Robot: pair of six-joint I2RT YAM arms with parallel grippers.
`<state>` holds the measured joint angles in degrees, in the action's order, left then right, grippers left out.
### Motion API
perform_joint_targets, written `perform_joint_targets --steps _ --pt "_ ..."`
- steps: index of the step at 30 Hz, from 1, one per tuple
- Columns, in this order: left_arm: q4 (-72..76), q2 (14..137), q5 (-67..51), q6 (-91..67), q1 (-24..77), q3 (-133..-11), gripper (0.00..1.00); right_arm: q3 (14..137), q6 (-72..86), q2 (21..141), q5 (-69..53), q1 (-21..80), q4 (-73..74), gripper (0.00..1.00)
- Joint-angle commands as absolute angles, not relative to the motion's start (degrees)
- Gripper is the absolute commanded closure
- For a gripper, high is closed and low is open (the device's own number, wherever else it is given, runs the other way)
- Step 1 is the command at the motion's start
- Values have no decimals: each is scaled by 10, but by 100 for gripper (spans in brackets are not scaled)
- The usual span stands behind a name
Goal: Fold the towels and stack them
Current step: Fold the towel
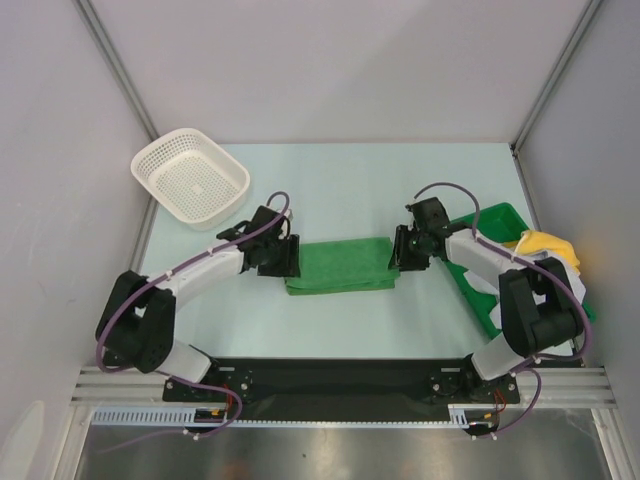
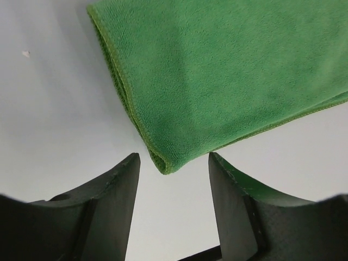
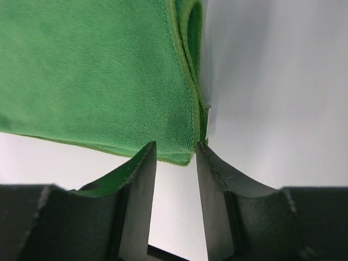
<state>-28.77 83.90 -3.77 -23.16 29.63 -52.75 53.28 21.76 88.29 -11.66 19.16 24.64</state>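
- A green towel [image 1: 340, 266] lay folded into a flat, long rectangle on the pale table [image 1: 340, 180], between the two arms.
- The left gripper [image 2: 174, 163] sat at the green towel's left end. Its fingers [image 2: 117, 185] were spread apart, with the towel's near corner poking into the gap and nothing pinched.
- The right gripper [image 3: 175, 155] sat at the green towel's right end. Its fingers [image 3: 138, 179] were parted by a narrower gap, the towel's corner lay just at their tips, and they were not clamped on it.
- A white mesh basket [image 1: 190, 177] stood well to the left of the green towel and farther back.
- A green tray [image 1: 478, 292] lay to the right of the green towel, under the right arm.
- A bunched yellow towel [image 1: 548, 243] lay farther right of the green towel, at the tray's edge.
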Motion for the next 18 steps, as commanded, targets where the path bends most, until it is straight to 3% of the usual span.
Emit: perform_joint_targets --steps 1,9,15,18 --pt "-257 840 -60 -286 299 -516 40 523 250 896 -89 200 237 59" --pt "-242 853 -47 -309 306 -486 46 489 279 903 -68 207 222 60" --pt "-244 863 -29 -314 306 -490 64 475 291 894 -67 210 212 59" --pt "-254 860 -20 -314 306 -496 78 475 294 887 -62 210 207 59"
